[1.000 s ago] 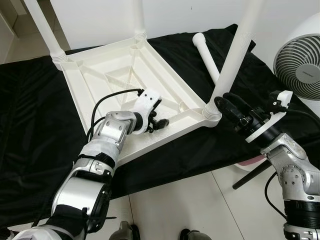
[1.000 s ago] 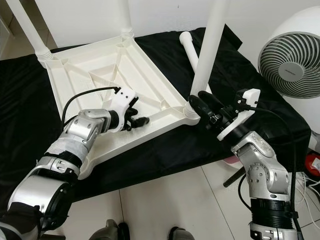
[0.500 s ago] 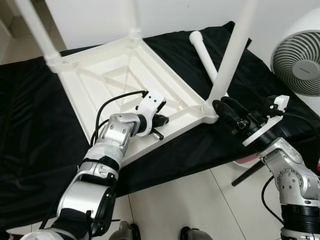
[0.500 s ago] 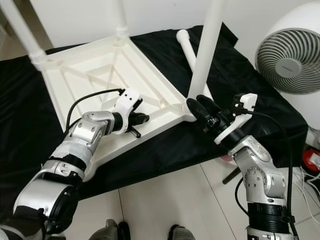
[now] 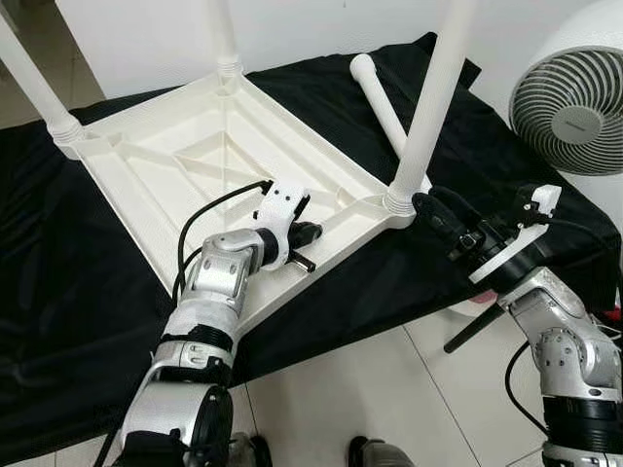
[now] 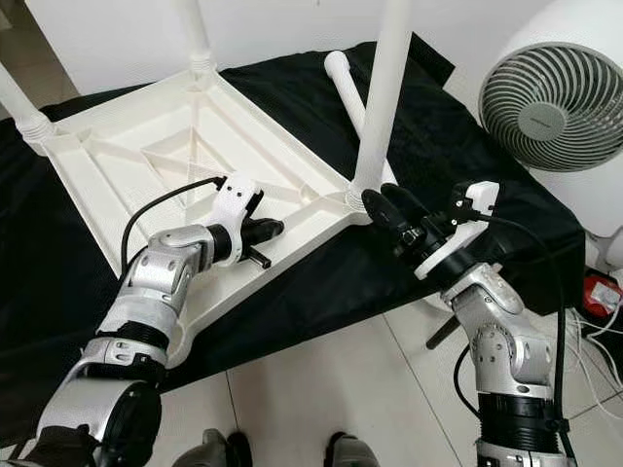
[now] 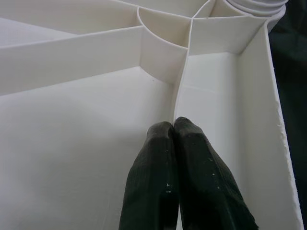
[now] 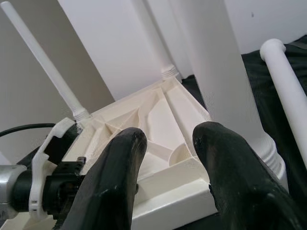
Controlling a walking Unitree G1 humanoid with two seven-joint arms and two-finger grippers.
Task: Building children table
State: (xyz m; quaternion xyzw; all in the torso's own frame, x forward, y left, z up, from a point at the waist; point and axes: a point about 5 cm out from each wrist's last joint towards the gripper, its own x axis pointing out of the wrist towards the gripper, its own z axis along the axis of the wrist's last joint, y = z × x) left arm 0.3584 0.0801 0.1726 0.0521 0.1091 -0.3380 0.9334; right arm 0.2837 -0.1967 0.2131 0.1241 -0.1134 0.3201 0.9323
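Left gripper [image 5: 308, 233], fingers pressed together on a thin rib, rests inside the upturned white tabletop [image 5: 185, 161] at frame centre, having turned it. Right gripper [image 5: 435, 208], jaws parted, has backed slightly off the screwed-in leg [image 5: 428, 107]. That leg looks seated; the loose leg [image 5: 382, 99], lying on the black cloth [image 5: 58, 292] at upper right, probably comes next.

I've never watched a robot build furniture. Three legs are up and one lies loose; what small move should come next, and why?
Probably the right gripper, open beside the near leg, should swing to the loose leg lying on the black cloth. The left gripper, fingers shut on a rib, is turning the upturned tabletop.
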